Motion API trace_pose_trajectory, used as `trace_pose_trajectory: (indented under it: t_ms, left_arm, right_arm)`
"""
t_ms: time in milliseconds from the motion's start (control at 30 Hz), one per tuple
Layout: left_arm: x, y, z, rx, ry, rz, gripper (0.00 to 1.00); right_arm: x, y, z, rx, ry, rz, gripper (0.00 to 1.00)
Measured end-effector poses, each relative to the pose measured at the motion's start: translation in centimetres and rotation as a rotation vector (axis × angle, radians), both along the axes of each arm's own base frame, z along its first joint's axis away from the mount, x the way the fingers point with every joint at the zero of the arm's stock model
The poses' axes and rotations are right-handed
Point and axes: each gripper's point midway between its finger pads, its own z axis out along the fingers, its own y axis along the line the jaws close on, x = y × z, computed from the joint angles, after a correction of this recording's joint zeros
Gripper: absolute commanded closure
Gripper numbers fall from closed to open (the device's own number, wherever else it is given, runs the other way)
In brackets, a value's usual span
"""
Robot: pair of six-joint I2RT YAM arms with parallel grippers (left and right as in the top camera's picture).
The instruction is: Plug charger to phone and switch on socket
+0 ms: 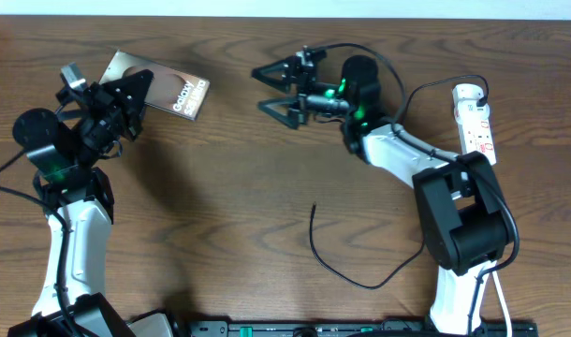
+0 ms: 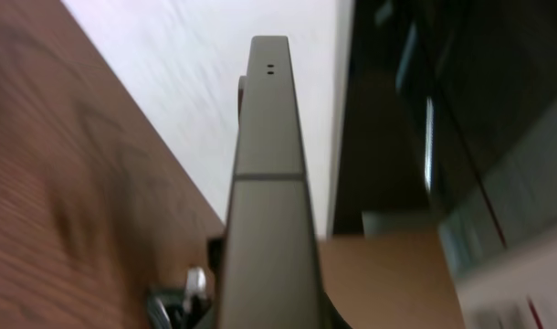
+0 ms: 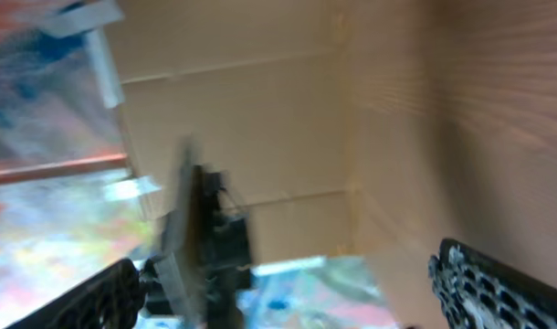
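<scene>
**At the table's far left, the phone is gripped; the charger lies loose at the centre**

On the left side of the wooden table (image 1: 220, 187), the phone (image 1: 178, 94) is clamped at one end by the left gripper (image 1: 126, 98). In the left wrist view it is seen edge-on, rising straight out from between the fingers. It is held clear of the table.

Right of the phone and apart from it, the right gripper (image 1: 271, 91) is spread wide and holds nothing. Its fingers are pointed toward the phone.

Nearer the front edge, at the centre, the charger (image 1: 313, 229) is laid on the wood. Its thin cable is curved toward the right arm's base.

At the far right, the socket (image 1: 477, 117) is laid lengthwise.
</scene>
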Motion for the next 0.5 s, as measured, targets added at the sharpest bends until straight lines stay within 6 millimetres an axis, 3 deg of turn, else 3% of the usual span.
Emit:
trace_pose_trajectory:
  t_ms: [200, 367, 500]
  left_arm:
    - [-1.2, -1.6, 0.4, 0.004, -0.019, -0.117, 0.93]
    - [-1.9, -2.3, 1.2, 0.03, -0.071, -0.171, 0.92]
    - [-2.3, -2.7, 1.3, 0.037, -0.079, -0.209, 0.93]
  right_arm:
    - [0.5, -3.4, -4.8, -0.161, 0.012, 0.007, 0.01]
    - [-1.5, -5.7, -8.7, -0.379, 0.132, 0.015, 0.01]
    - [-3.3, -8.3, -8.3, -0.644, 0.138, 0.006, 0.01]
